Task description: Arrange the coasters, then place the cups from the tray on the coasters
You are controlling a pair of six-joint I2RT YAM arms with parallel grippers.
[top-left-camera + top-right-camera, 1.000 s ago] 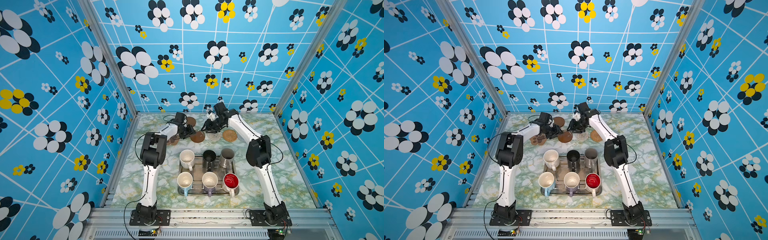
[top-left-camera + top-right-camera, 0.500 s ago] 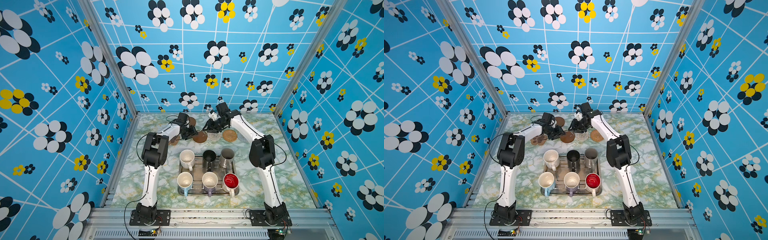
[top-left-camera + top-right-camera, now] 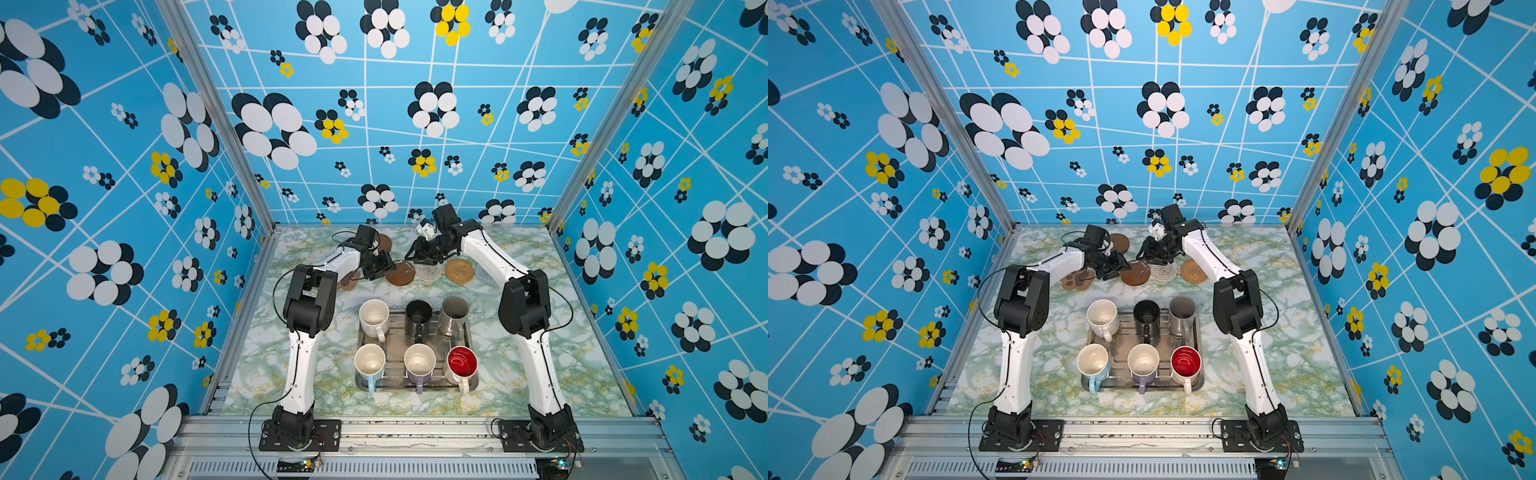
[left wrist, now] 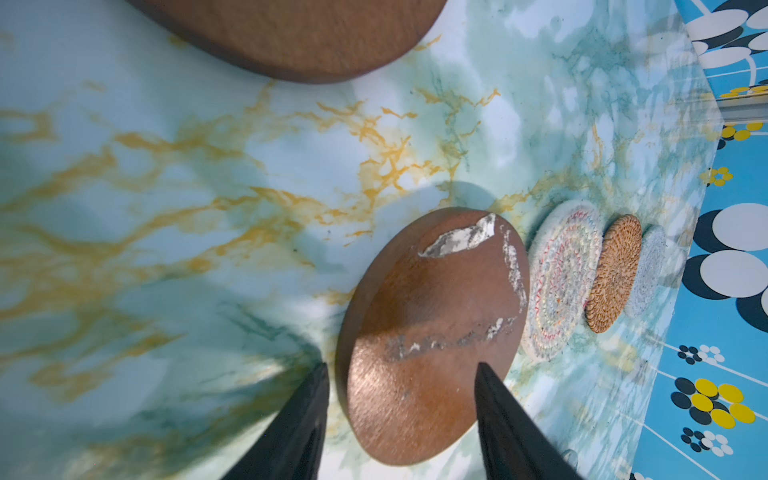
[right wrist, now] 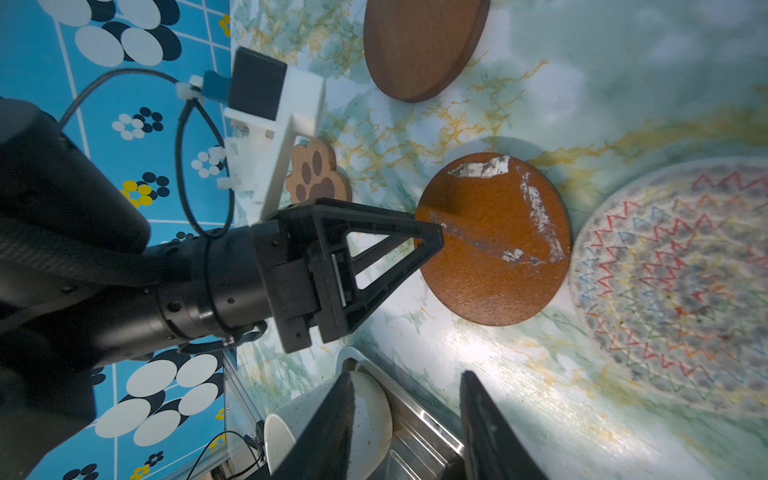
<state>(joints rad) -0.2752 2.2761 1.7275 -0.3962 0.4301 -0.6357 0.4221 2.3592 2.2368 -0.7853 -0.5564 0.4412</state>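
Overhead stereo pair, close wrist views

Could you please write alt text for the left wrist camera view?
The left gripper, jaws open, hangs over a scuffed brown disc coaster lying on the marbled table. Beyond it a white crochet coaster, a rattan coaster and a pale grey coaster form a row.

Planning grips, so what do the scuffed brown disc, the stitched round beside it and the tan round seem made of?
Scuffed brown disc: probably wood or fibreboard, matte, fine grain, white scrapes. Stitched round: apparently coiled textile, coloured zigzag thread. Tan round: likely rattan, visible woven spiral.
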